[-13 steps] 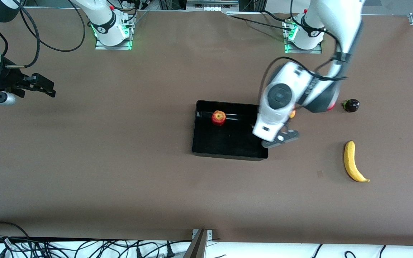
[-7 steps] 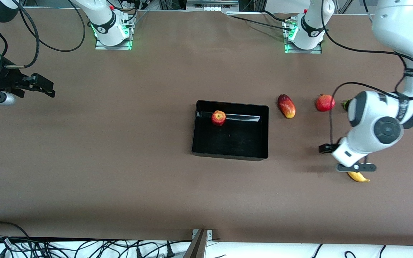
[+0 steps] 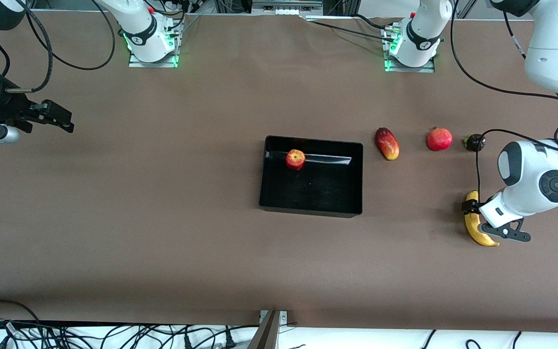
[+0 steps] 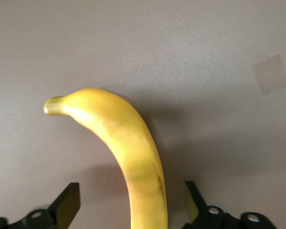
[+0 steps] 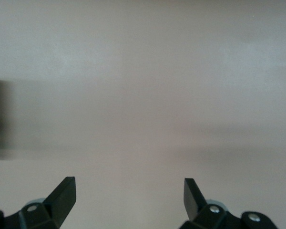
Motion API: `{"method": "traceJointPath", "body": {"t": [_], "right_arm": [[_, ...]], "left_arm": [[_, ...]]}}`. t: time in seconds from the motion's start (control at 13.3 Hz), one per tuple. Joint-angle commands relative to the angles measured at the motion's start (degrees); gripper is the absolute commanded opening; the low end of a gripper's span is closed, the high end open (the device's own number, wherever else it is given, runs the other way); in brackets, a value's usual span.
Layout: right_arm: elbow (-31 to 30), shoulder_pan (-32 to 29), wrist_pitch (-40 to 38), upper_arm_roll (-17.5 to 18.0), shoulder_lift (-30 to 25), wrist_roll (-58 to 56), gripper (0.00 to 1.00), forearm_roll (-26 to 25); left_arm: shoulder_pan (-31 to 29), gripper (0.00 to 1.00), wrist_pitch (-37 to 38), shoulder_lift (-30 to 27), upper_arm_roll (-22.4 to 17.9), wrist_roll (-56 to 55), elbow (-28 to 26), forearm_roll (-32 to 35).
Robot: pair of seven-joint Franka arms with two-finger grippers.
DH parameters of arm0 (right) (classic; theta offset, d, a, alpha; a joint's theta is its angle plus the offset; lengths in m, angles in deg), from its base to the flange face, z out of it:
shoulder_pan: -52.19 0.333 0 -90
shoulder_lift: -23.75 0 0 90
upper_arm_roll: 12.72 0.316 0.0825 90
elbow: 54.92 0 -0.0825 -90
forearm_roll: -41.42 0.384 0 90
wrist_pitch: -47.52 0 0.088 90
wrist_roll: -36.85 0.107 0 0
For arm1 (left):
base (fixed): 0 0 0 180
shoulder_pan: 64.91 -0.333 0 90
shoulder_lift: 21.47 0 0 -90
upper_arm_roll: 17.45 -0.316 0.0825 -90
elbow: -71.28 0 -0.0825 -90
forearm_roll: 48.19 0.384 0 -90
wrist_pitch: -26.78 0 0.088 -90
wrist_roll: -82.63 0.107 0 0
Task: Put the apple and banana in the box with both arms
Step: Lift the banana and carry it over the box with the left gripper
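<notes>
The apple [image 3: 295, 159] lies in the black box [image 3: 308, 206] at mid-table, close to the wall nearest the robots' bases. The banana [image 3: 475, 228] lies on the table toward the left arm's end. My left gripper [image 3: 492, 222] is low over the banana and open. In the left wrist view the banana [image 4: 133, 148] runs between the two fingers of the left gripper [image 4: 131, 202], and neither finger touches it. My right gripper [image 3: 63, 118] waits open and empty over the right arm's end of the table; the right wrist view shows it [image 5: 128, 193] over bare table.
A red-yellow mango [image 3: 387, 143], a red pomegranate [image 3: 439, 139] and a small dark fruit [image 3: 474, 142] lie in a row beside the box, toward the left arm's end and farther from the front camera than the banana. A small tape patch [image 3: 432, 235] is near the banana.
My left arm has swung from the box's edge toward its own end of the table and come down over the banana. The mango and pomegranate now show. The right arm has not moved.
</notes>
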Motion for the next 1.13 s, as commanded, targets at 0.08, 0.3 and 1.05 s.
{"method": "traceJointPath", "body": {"t": [0.08,0.3,1.05], "right_arm": [[1.5,-0.4,-0.2,0.4,0.7,0.3,1.0,-0.1],[1.5,-0.2,-0.2,0.5,0.7,0.3,1.0,-0.1],[1.5,0.0,-0.2,0.5,0.7,0.3,1.0,-0.1]], "left_arm": [[-0.4,0.0,-2.7,1.0,0.7,1.0,-0.5,1.4],[-0.4,0.0,-0.7,-0.1,2.1,0.6,-0.5,1.5],[11.4,0.0,32.9,-8.2,21.4,-35.9,8.1,-2.3]]}}
